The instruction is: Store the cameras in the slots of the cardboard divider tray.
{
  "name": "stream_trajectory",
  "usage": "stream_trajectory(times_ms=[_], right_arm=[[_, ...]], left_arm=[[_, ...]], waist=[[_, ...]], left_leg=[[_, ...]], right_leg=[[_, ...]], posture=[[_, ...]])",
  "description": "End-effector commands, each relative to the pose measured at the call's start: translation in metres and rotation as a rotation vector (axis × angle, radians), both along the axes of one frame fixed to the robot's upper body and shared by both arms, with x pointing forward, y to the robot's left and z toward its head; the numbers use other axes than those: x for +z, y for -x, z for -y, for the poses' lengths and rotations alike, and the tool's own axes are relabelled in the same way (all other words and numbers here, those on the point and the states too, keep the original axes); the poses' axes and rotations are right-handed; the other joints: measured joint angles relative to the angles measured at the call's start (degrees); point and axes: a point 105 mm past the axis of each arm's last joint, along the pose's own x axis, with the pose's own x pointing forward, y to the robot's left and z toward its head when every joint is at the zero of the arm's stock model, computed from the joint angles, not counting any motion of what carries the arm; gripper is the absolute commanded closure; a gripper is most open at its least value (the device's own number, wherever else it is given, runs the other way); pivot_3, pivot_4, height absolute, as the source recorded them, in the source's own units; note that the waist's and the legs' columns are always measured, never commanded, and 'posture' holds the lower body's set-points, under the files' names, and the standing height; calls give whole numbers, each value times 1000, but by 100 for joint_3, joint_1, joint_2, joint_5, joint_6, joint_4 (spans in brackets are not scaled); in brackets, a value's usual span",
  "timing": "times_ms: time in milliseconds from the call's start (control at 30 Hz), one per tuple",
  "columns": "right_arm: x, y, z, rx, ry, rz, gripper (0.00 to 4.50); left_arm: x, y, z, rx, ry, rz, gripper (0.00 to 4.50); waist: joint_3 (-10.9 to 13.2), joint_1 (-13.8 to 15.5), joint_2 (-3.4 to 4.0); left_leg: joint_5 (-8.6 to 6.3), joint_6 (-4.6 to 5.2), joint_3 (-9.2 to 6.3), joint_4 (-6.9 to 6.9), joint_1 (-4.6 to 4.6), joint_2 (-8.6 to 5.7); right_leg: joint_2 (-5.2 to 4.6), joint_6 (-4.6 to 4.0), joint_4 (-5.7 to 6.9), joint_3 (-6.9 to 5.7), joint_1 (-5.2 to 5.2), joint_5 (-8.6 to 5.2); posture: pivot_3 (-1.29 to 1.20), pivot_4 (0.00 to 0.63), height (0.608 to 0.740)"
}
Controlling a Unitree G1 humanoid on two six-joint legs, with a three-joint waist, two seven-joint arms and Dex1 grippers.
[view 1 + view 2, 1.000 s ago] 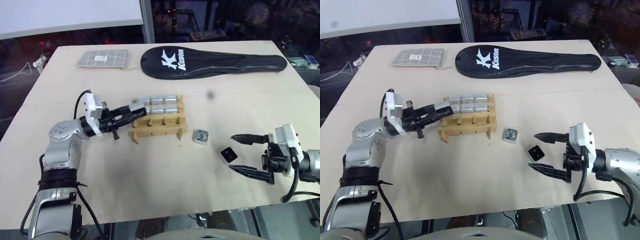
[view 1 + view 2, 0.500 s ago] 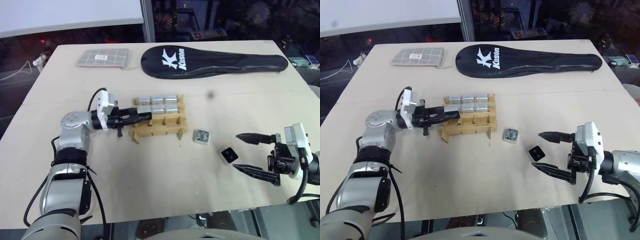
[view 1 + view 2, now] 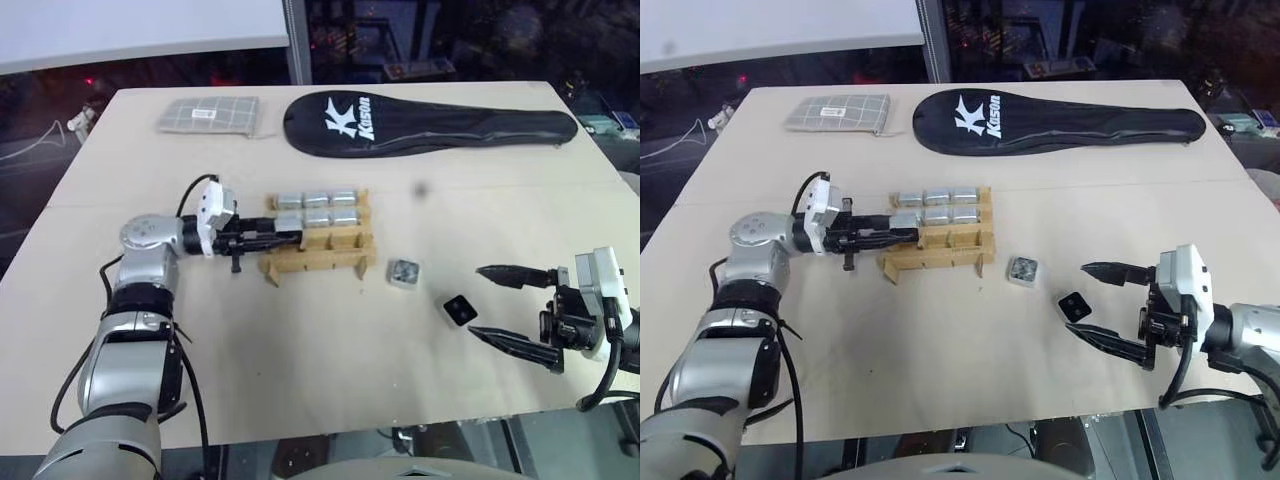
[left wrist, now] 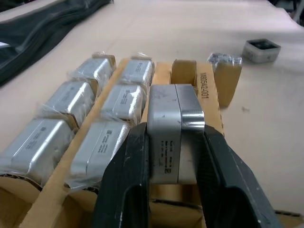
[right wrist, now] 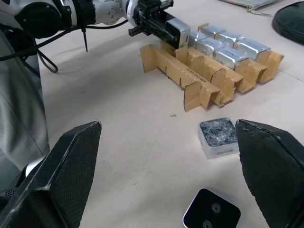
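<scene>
The cardboard divider tray [image 3: 320, 266] lies mid-table, its two far rows filled with several wrapped silvery blocks [image 3: 318, 198]. My left gripper [image 3: 278, 239] reaches in from the tray's left end, shut on a silvery grey camera [image 4: 173, 133] that hangs over the near row of slots. Two loose cameras rest on the table right of the tray: a white one with a speckled grey face [image 3: 403, 272] and a white one with a black face [image 3: 459, 309]. My right gripper [image 3: 477, 301] stands wide open just right of the black-faced camera, touching nothing.
A long black racket cover [image 3: 425, 122] lies along the far side of the table. A grey checked pouch [image 3: 208, 114] sits at the far left. The table's front edge runs close below my right gripper.
My left gripper has sunk a little and levelled out at the tray's left end, still holding the silvery camera. The right gripper has drawn back a little to the right, still open.
</scene>
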Motion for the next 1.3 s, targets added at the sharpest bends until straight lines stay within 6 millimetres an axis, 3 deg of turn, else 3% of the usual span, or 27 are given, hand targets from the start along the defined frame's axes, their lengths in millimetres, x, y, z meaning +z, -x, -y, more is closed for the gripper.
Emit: stream_trajectory(times_ms=[33, 333, 633, 700, 733, 900, 933, 1167, 1300], right_arm=[[8, 2, -3, 12, -7, 44, 27], [6, 2, -4, -1, -11, 53, 27], [6, 2, -5, -14, -17, 62, 27], [5, 2, -4, -16, -16, 62, 0], [5, 2, -4, -17, -15, 62, 0], [5, 0, -3, -19, -15, 65, 0], [5, 0, -3, -19, -15, 66, 0], [4, -2, -3, -16, -13, 66, 0], [5, -3, -5, -7, -13, 67, 0]], left_arm=[[0, 1, -5, -33, -136, 37, 3764], [5, -7, -12, -42, -303, 19, 3764], [2, -13, -9, -29, -298, -21, 3764], [3, -13, -8, -29, -301, -20, 2758], [5, -14, -8, -27, -297, -21, 2512], [17, -18, -5, -16, -232, 24, 306], [18, -17, -5, -16, -223, 29, 27], [23, -14, -5, -16, -156, 19, 27], [42, -14, -7, -1, -68, 25, 27]], waist=[[0, 2, -1], [-1, 3, -1], [-1, 6, -1], [-1, 5, -1], [-1, 2, -1], [-1, 13, -2], [0, 14, -3], [1, -2, -4], [2, -3, -6]], left_leg=[[0, 0, -1, 0, 0, 1], [1, 1, 0, 3, 8, 0], [1, 1, -1, 6, 13, 2], [1, 1, -2, 9, 15, 2], [1, 1, -1, 10, 16, 2], [1, 1, -1, 10, 15, 1], [1, 1, -2, 11, 12, 1], [1, 1, -2, 12, 10, 2], [1, 1, -4, 13, 6, 2]], right_leg=[[0, 0, 0, -1, 0, 0], [2, 5, 9, 0, 3, -3], [5, 12, 22, 0, 3, -6], [5, 12, 27, 0, 3, -7], [5, 12, 30, 1, 3, -7], [4, 12, 30, 2, 3, -7], [4, 12, 30, 1, 2, -6], [3, 0, 28, 1, 1, 1], [4, -4, 26, -1, 1, 4]], posture=[[0, 150, 740], [0, 150, 740], [0, 150, 740], [0, 150, 740], [0, 150, 740], [0, 150, 740], [0, 150, 740], [0, 150, 740], [0, 150, 740]])
